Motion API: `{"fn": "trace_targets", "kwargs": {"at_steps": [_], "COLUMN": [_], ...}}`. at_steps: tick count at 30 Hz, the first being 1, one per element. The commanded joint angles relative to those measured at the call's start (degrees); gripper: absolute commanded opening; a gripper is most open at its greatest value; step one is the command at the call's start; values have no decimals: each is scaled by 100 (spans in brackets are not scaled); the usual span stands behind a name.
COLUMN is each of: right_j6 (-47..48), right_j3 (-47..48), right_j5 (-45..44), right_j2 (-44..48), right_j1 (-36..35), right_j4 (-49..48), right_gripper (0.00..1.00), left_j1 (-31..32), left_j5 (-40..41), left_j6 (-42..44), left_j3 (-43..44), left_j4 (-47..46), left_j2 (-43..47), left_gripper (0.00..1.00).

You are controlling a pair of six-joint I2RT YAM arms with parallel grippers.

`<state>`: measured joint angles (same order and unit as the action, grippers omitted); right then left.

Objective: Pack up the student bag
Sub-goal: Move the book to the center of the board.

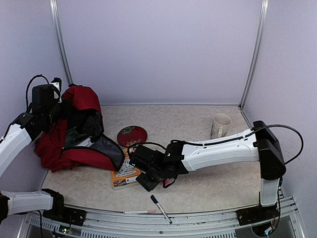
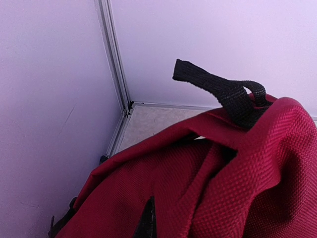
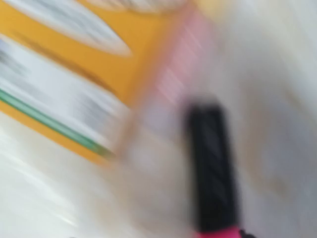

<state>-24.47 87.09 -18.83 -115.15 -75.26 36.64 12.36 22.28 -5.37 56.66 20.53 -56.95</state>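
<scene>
Found the big dark red cloth student bag point(image 1: 74, 141) slumped at the left side of the pale table point(image 1: 208, 188).
Saw its top poking up beside the left gripper point(image 1: 55, 113), squeezed tight closed; could not see whether on the cloth. Spotted a small round red patterned disc point(image 1: 132, 135) just beside the bag and a flat orange book point(image 1: 123, 176) near it. Saw the right gripper point(image 1: 148, 182) low over that book; it was wide open.

Looking down from above and behind over whole table point(image 1: 223, 186); left wrist close against student bag point(image 2: 237, 188), right wrist blurred over orange book point(image 3: 129, 59), both visible overhead.
</scene>
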Motion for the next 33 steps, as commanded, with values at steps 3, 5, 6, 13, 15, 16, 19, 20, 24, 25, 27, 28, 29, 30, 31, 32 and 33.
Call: {"fn": "trace_targets", "kwargs": {"at_steps": [3, 5, 6, 13, 15, 16, 19, 20, 24, 25, 27, 28, 29, 30, 31, 32, 33], "right_j6": [98, -54, -95, 198, 298, 359, 767, 924, 1165, 1205, 1310, 1383, 1469, 1582, 1692, 1804, 1903], "right_j3": [1301, 1487, 1500, 2347, 2837, 3092, 3538, 3656, 4029, 4105, 4224, 4202, 4155, 4124, 4120, 4128, 4161], "right_j5": [656, 734, 712, 363, 245, 195, -49, -43, -38, -87, -130, -111, -47, 29, 97, 124, 96], "right_j2": [-1012, -1236, -1290, -1983, -2298, -2445, -2637, -2668, -2860, -2891, -2895, -2868, -2842, -2830, -2840, -2876, -2932], "right_j1": [3, 58, 64, -86, -187, -235, -403, -429, -453, -466, -499, -512, -522, -524, -524, -524, -520], "right_j4": [-312, -124, -141, 113, 350, 493, 523, 492, 433, 420, 369, 280, 153, 11, -107, -224, -309], "right_gripper": [82, 82, 82, 87, 87, 87, 88, 88, 85, 83, 81, 80, 79, 79, 80, 81, 82], "left_j1": [8, 10, 5, 1, -2, -1, 0, 2, -108, -168, -232, -234, -236, -230, -234, -230, -228], "left_j5": [-93, -84, -90, -198, -244, -238, -142, -97, -148, -214, -227, -205, -199, -192, -185, -181, -168], "left_j6": [18, 17, 18, -6, -10, -11, 21, 45, 70, 53, 72, 105, 121, 131, 137, 141, 142], "left_j3": [-122, -150, -151, -155, -167, -173, -177, -210, -248, -249, -308, -338, -360, -367, -368, -374, -394], "left_j4": [-326, -353, -345, -347, -367, -366, -360, -380, -479, -497, -559, -588, -608, -618, -625, -626, -646], "left_j2": [27, 3, -26, -121, -140, -152, -156, -138, -93, -97, -89, -88, -96, -97, -93, -80, -61], "left_gripper": [0, 0, 0, 0, 0, 0, 0, 0, 0, 0, 0, 0, 0, 0, 0, 0, 0]}}
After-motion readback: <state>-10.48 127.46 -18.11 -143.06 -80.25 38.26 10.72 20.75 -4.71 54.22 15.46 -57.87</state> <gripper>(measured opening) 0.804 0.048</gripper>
